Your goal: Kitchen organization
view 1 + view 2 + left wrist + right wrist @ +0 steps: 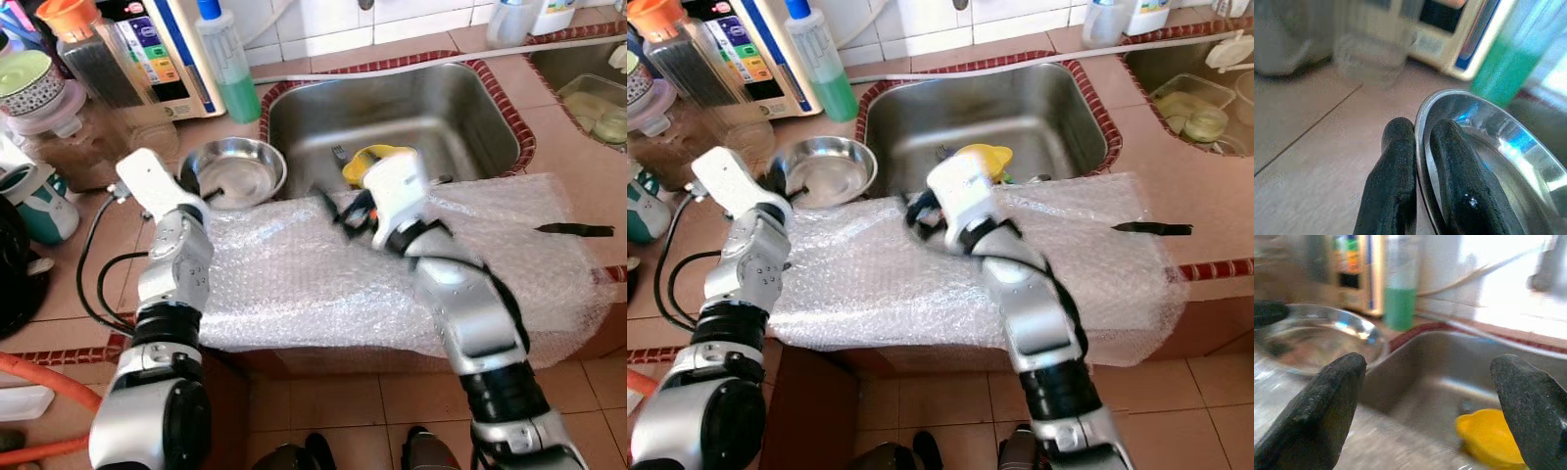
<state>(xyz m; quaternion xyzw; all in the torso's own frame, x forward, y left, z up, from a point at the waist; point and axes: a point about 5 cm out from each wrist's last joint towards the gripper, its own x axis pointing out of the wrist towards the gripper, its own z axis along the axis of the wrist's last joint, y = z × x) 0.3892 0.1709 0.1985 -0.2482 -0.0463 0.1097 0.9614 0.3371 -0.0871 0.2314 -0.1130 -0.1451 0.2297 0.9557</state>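
The left gripper (1418,161) is pinching the rim of a shiny steel bowl (235,171), one black finger inside the rim and one outside, closed tight on it. The bowl is sitting on the tiled bench (578,147), just beside the sink's left edge and touching the far edge of a sheet of bubble wrap (294,274). The bubble wrap is lying along the front of the bench and hanging over its edge.

The right gripper (1430,406) is hovering over the near edge of the steel sink (431,108), with its fingers spread wide apart and holding nothing. A yellow plastic thing (377,157) is lying in the sink just past it.

A green soap bottle (227,64) is standing behind the bowl, near the wall. Jars (88,69) are standing to the left of it. A black knife-like thing (576,230) is resting on the bubble wrap, far to the right.
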